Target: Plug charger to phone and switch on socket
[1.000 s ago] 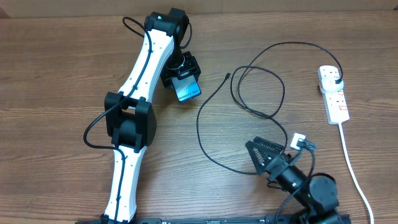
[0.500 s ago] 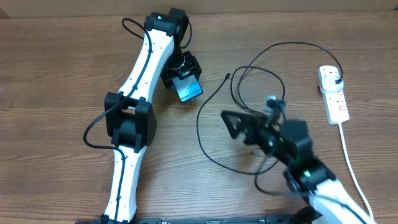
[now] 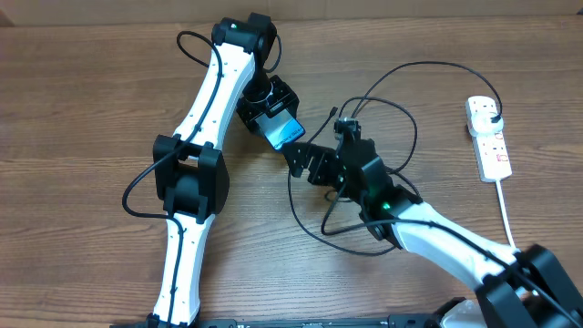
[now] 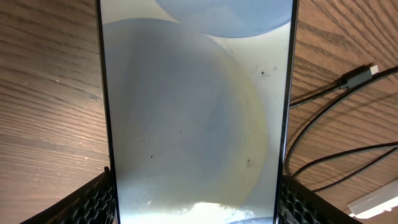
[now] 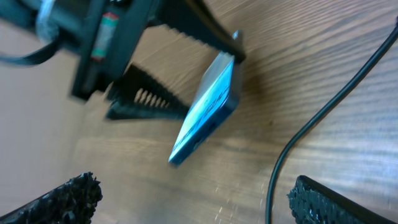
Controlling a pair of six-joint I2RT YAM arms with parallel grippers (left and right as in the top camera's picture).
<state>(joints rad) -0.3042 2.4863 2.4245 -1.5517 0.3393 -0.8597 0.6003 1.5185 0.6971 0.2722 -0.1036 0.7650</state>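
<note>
A brown wood-grain table (image 3: 82,109) is filling the whole scene, and both arms are reaching over its middle. The left tool (image 3: 273,118) is clamping the phone (image 3: 283,133) across its width, one finger (image 4: 87,202) pressing on each long edge near one short end. The phone is being held tilted, not flat. Its long axis is slanting down and away from the left tool, its free short end is pointing toward the right arm, and its blue screen is facing upward. From the right wrist it is showing almost edge-on. I cannot tell whether its low end is touching the table.

The right tool (image 3: 305,162) is hovering just beside that free end, its jaws standing wide apart with nothing between them.

The charger (image 3: 437,63) is lying in loose loops on the table's right half, passing under the right arm. Its tip (image 4: 359,74) is resting on the wood just beside the phone, not in it. Its plug (image 3: 494,117) is sitting in the far end of the socket (image 3: 492,155). The socket is lying well apart near the right edge, its long axis running roughly front to back, with a white cord (image 3: 515,237) trailing from its near end toward the front.
</note>
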